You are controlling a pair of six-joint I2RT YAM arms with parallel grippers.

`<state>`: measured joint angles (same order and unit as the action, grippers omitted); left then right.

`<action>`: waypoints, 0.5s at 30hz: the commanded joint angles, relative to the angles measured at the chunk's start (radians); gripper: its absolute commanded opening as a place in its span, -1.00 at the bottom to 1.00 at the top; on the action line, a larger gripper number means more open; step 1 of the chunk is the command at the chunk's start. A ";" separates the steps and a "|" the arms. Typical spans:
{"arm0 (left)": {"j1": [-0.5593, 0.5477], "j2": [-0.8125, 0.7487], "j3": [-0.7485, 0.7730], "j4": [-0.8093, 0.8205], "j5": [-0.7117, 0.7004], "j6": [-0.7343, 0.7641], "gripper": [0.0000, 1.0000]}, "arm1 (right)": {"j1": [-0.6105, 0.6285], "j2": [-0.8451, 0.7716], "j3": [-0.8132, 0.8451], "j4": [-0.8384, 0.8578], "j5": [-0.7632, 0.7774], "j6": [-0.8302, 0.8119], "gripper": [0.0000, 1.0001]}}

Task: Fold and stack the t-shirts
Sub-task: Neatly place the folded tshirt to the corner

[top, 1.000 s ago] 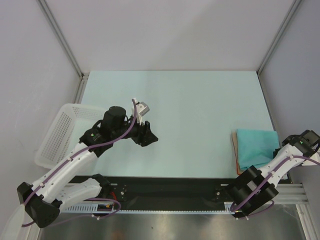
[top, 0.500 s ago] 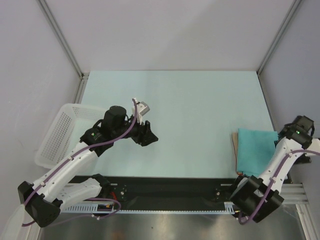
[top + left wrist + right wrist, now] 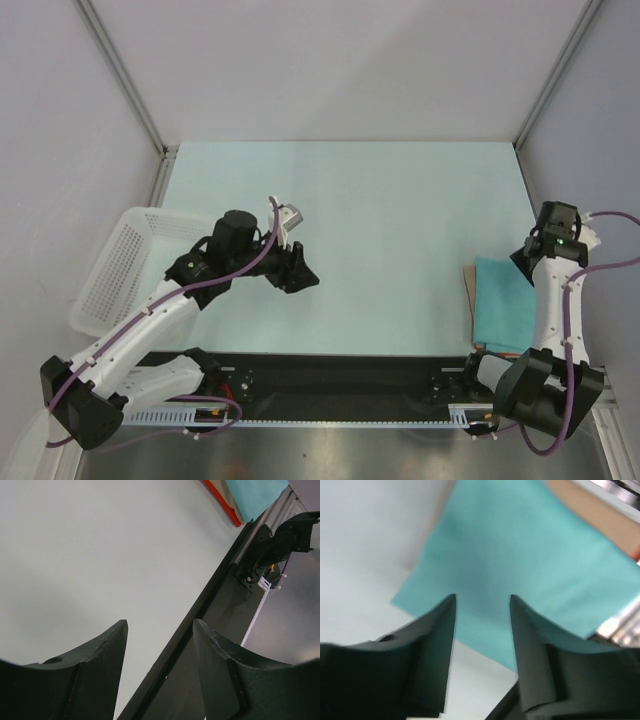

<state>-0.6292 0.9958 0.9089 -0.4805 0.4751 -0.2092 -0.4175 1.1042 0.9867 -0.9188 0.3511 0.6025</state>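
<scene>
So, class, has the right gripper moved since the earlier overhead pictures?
Yes: the right gripper went from the t-shirt's right edge leftward to above its far edge.

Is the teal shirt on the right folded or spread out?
Folded. The t-shirt lies as a compact, straight-edged rectangle on other folded t-shirts, with no sleeves or collar showing.

Pale grey walls (image 3: 330, 70), aluminium corner posts (image 3: 120, 70), pale mint tabletop (image 3: 400, 210)
</scene>
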 commanded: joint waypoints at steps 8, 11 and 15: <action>0.010 0.000 0.081 -0.021 -0.004 -0.047 0.21 | 0.054 -0.012 -0.248 0.446 -0.450 0.069 -0.94; 0.010 -0.008 0.096 -0.058 -0.029 -0.045 0.21 | 0.020 0.057 -0.316 0.606 -0.586 0.057 -0.98; 0.010 -0.009 0.136 -0.119 -0.067 -0.041 0.21 | 0.029 0.187 -0.318 0.751 -0.722 0.042 -1.00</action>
<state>-0.6292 1.0065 0.9810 -0.5560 0.4454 -0.2375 -0.3962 1.2427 0.6609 -0.3805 -0.1978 0.6468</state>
